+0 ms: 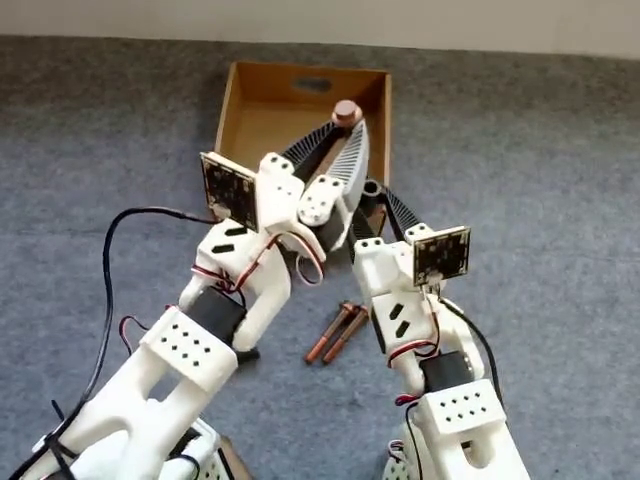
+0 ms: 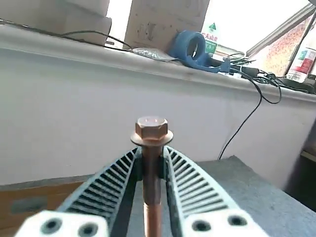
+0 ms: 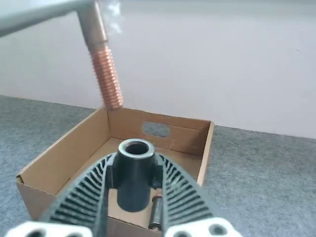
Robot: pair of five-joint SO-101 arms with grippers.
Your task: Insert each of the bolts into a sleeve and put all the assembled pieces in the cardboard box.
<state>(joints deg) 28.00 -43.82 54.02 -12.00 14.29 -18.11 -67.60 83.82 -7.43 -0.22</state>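
Between the left pincer's [image 2: 152,152] closed tips, copper bolt [image 2: 151,197], head up, threaded end hanging above and off-centre of the dark sleeve [image 3: 133,185] clamped bore-up in the right pincer [image 3: 134,163], cardboard box [image 3: 64,158] just beyond; hazard: threads may snag the sleeve's rim if lowered unaligned.

The cardboard box [image 1: 229,105] sits at the far side of the table [image 1: 540,150]. Above it, the left pincer [image 2: 152,150] holds a bolt [image 2: 151,140]. Just below the bolt's tip, the right pincer [image 3: 134,159] holds a sleeve [image 3: 134,177]. Two more bolts [image 1: 338,332] lie before the box.
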